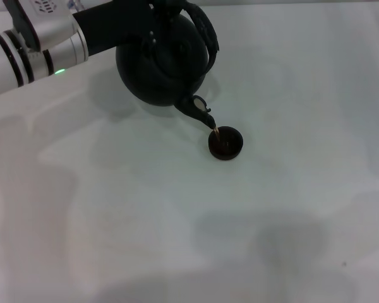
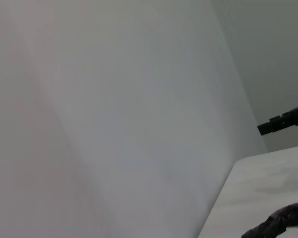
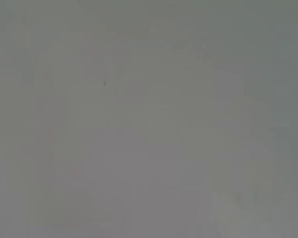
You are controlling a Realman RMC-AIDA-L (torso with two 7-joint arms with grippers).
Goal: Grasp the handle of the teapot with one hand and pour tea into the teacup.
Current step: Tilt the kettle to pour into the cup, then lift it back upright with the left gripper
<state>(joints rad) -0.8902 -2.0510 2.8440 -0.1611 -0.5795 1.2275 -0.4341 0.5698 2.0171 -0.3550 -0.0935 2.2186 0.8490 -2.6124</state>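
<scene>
Pouring tea from the tipped teapot (image 1: 161, 63) into the teacup (image 1: 225, 143).

Nearest you, the teacup sits on the white table (image 1: 177, 221) around its middle, well clear of every edge, with a thin stream of tea dropping into it from the spout (image 1: 196, 108) just above its rim. Watch that stream: it lands close to the cup's near-spout edge, so a small drift of the arm, or tipping further, could likely send tea onto the table or overfill so small a cup. Behind it, toward the far edge, the teapot hangs tilted, its handle (image 1: 205, 28) arching over the top. Your left gripper (image 1: 153, 12) comes in from the far left corner at the handle; its fingers are closed on it. The right gripper is out of sight.
</scene>
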